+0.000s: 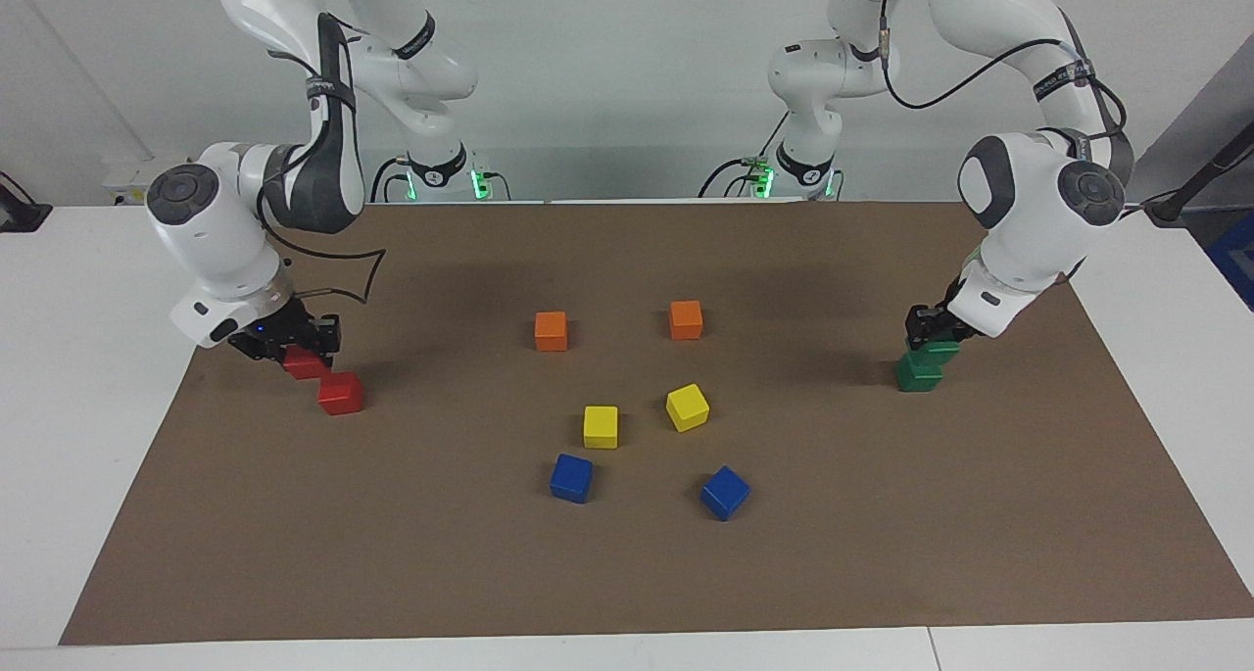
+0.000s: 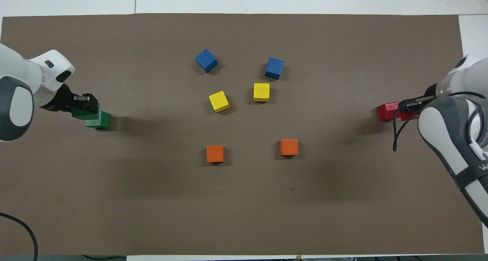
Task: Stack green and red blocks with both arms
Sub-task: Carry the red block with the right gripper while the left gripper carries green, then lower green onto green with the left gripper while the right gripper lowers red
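Facing view, left claw point(image 1: 933, 339) grasping green block point(image 1: 939, 352), right claw point(image 1: 299, 350) apparently grasping tilted red block point(image 1: 304, 363)

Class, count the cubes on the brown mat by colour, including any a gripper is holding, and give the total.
Red cubes: 2, one on the mat, one in the right gripper
Green cubes: 2, one on the mat, one in the left gripper
Orange cubes: 2
Yellow cubes: 2
Blue cubes: 2
Total: 10
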Robot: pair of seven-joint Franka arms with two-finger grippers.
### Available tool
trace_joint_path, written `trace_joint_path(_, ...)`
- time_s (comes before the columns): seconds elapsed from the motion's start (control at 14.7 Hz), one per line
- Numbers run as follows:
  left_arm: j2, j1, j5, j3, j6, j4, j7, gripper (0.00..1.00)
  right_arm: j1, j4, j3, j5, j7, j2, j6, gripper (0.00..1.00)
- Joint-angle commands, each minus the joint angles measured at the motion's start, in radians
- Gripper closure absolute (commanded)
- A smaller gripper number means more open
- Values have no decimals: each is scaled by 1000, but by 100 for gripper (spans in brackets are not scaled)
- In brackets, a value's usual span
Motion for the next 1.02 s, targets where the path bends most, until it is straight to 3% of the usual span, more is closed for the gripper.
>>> trace_joint_path(0.0,-28,30,-7,-8,56,-63,51,100,-7,-25,10,13,-21,-4,48,100)
trace_joint_path(0.54,-41,60,-6,-8,139,-146,-54,100,5,-23,15,13,16,33,111,100)
trace_joint_path(0.95,-40,45,-6,-9,145,-150,-63,100,45,-25,15,13,68,35,114,100)
